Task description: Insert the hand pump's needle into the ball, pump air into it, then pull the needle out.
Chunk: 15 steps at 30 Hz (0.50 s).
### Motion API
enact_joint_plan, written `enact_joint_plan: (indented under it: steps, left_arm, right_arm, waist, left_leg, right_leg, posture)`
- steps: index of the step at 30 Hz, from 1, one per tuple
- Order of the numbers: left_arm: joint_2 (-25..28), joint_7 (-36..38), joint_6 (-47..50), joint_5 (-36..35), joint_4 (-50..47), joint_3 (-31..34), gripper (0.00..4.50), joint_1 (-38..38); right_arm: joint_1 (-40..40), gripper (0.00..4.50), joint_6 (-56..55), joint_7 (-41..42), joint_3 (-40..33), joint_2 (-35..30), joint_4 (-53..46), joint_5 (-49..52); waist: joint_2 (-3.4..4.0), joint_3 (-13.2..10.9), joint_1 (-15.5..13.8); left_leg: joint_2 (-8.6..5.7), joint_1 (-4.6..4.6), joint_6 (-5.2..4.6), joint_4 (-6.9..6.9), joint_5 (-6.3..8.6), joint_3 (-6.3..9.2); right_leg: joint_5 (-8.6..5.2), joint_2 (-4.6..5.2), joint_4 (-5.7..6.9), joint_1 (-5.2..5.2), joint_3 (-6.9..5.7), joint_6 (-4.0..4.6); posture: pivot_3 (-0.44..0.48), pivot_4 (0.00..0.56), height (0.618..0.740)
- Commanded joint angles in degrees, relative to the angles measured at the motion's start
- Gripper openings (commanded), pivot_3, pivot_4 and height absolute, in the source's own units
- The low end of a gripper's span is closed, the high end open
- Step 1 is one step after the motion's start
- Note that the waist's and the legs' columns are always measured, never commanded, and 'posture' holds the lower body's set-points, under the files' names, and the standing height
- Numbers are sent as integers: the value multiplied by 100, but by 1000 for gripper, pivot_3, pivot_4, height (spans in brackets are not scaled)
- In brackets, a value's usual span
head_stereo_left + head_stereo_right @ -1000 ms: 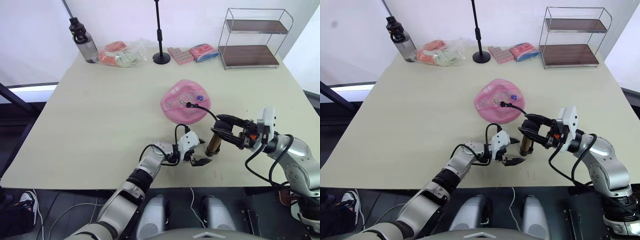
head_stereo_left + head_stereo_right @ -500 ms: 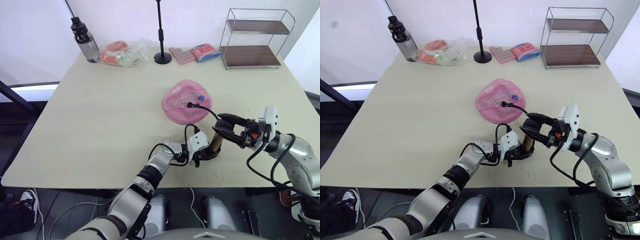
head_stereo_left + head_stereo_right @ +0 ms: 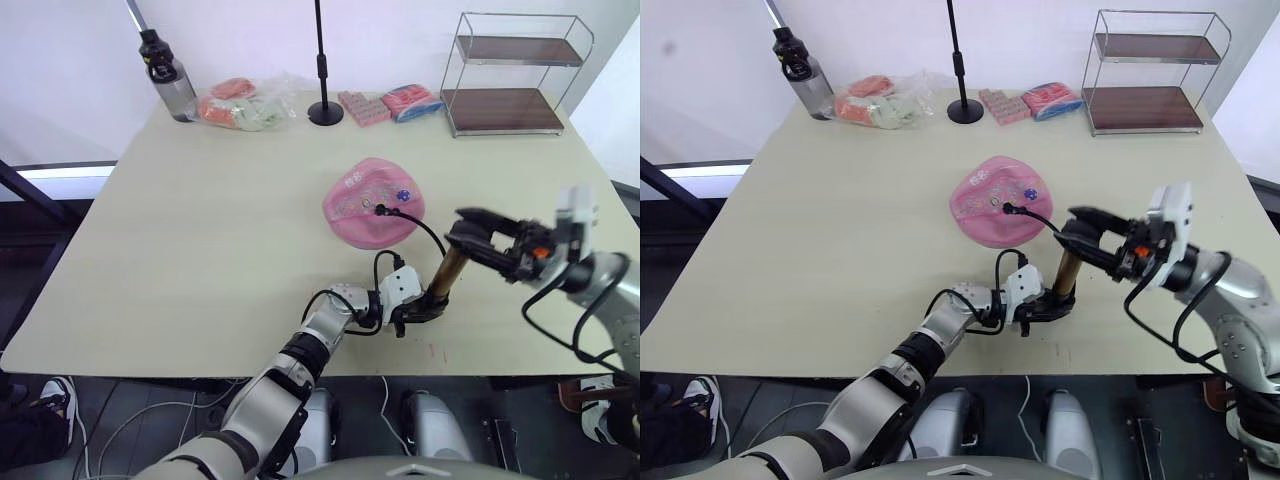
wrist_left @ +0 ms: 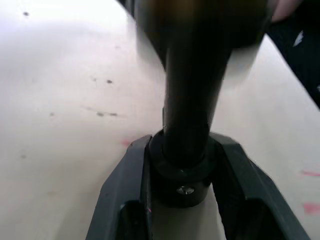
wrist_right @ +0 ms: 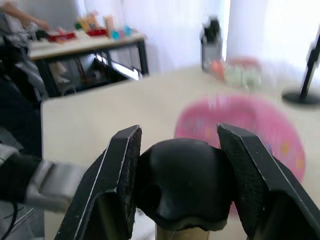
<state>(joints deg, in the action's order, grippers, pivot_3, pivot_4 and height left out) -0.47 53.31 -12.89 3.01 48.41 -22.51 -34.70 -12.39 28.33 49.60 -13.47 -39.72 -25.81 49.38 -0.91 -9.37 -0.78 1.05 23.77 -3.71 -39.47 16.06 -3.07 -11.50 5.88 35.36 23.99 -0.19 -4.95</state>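
The pink ball (image 3: 368, 210) lies partly flattened near the middle of the table (image 3: 200, 250). The needle (image 3: 380, 209), by its black fitting, sits in the ball's valve, and the thin hose curves from it to the hand pump (image 3: 445, 278). The pump stands tilted on the table in front of the ball. My left gripper (image 3: 415, 312) is shut on its black base cap (image 4: 182, 175). My right gripper (image 3: 463, 230) is shut on the black handle (image 5: 182, 180) at the top, raised above the gold barrel.
Along the table's far edge stand a dark bottle (image 3: 165, 75), a clear bag of soft items (image 3: 245, 108), a black stand (image 3: 322, 112), two packets (image 3: 385, 105) and a wire shelf (image 3: 515, 75). The near table edge runs just in front of the pump's base.
My left gripper moved right to the pump's base and closed on it. My right gripper has risen up and to the right with the handle.
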Motion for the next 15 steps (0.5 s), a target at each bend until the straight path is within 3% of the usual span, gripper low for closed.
enact_joint_plan:
  steps: [1,10,15]
  left_arm:
    - [17,25,3,169,339,-57,1097,91]
    - [-58,-26,-140,288,585,-107,1097,110]
    - [-66,-25,-187,353,672,-132,1097,129]
  right_arm:
    - [-222,1911,-78,-60,-526,-155,-347,322]
    - [-443,1911,168,-237,-953,-513,-248,730]
    - [-967,1911,696,-527,-1363,-898,-42,1650]
  waist:
    - [0,0,-4]
    - [3,2,-5]
    - [7,4,-10]
  left_leg:
    - [0,0,0,0,0,5]
    - [-9,1,0,-10,-1,20]
    - [-9,2,0,-12,-1,27]
  right_leg:
    - [0,0,0,-2,-3,0]
    - [0,7,2,-15,-15,1]
    - [0,11,2,-18,-21,1]
  posture:
    - [0,150,740]
    - [0,150,740]
    - [0,150,740]
